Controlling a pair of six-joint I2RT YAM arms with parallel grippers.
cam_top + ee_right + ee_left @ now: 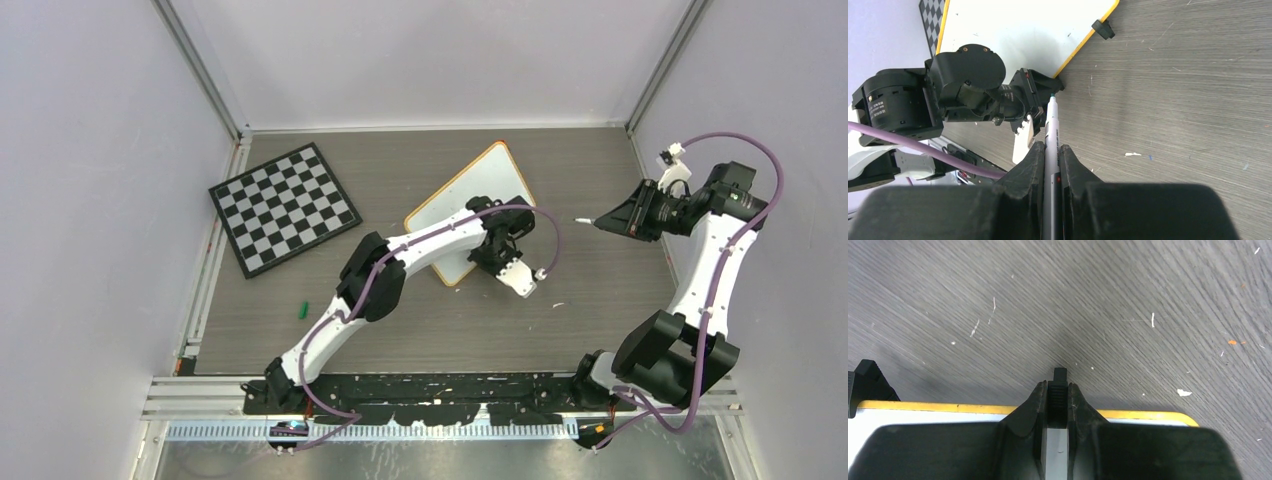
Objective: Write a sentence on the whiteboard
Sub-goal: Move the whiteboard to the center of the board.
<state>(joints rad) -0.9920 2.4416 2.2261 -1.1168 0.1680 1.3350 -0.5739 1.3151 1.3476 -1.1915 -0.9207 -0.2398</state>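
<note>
The whiteboard (pixel 455 205) lies flat and skewed at mid-table, one corner toward the back wall. The left gripper (pixel 1060 390) is closed on a black clip (pixel 1060 376) at the board's near right edge. The right gripper (pixel 1051 150), clear of the board to its right, is clamped on a marker (pixel 1052 125) whose tip points toward the board. A checkerboard (pixel 285 207) lies to the left, and a small green item (pixel 301 308) lies nearer the arm bases.
</note>
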